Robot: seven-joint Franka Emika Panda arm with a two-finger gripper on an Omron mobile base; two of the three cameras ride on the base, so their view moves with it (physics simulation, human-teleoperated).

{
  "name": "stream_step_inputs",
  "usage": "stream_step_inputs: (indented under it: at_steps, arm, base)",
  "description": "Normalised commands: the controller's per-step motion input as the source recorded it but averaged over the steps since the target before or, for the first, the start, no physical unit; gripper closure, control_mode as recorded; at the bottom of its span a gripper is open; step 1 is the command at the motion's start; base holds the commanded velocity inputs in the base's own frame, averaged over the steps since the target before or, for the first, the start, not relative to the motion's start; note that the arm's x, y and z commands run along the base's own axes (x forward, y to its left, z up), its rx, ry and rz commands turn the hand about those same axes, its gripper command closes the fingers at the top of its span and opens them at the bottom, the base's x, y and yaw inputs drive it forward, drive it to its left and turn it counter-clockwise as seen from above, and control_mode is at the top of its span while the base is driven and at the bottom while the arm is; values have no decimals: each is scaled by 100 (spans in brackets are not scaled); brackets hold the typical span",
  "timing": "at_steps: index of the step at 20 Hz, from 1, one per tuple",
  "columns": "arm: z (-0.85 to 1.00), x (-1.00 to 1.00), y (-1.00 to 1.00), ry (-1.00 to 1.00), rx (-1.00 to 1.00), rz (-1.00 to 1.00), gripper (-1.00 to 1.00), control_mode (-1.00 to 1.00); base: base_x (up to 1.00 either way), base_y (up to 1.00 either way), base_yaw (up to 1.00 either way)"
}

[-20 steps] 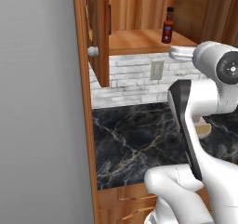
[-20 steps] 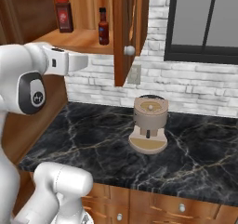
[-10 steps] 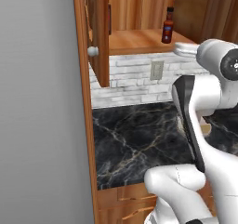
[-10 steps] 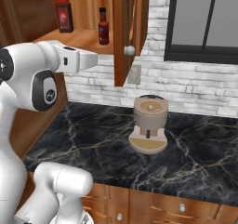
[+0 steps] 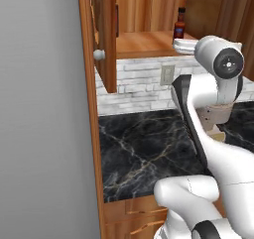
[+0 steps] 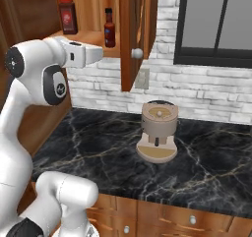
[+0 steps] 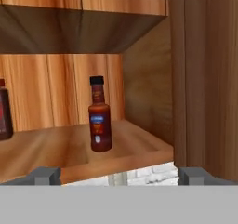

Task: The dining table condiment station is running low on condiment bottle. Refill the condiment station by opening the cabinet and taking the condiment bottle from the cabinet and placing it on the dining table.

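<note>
Tool (image 7: pixel 118 175) nearer condiment bottle (image 7: pixel 99 115)

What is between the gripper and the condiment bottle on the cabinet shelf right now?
Nothing visible. In the hand view the condiment bottle stands upright on the cabinet shelf, straight ahead of the open gripper, with only bare shelf between. A dark jar stands off to one side.
</note>
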Motion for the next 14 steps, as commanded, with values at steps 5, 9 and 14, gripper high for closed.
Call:
stream_step_inputs:
  at_steps: [5, 9, 14]
  arm:
    - [12, 47, 35, -5, -4, 0, -100, -100]
    - [2, 46, 10, -3, 0, 0, -100, -100]
    - [0, 36, -3, 0, 0, 0, -100, -100]
  base:
    - [0, 0, 0]
    - [0, 0, 0]
    - [0, 0, 0]
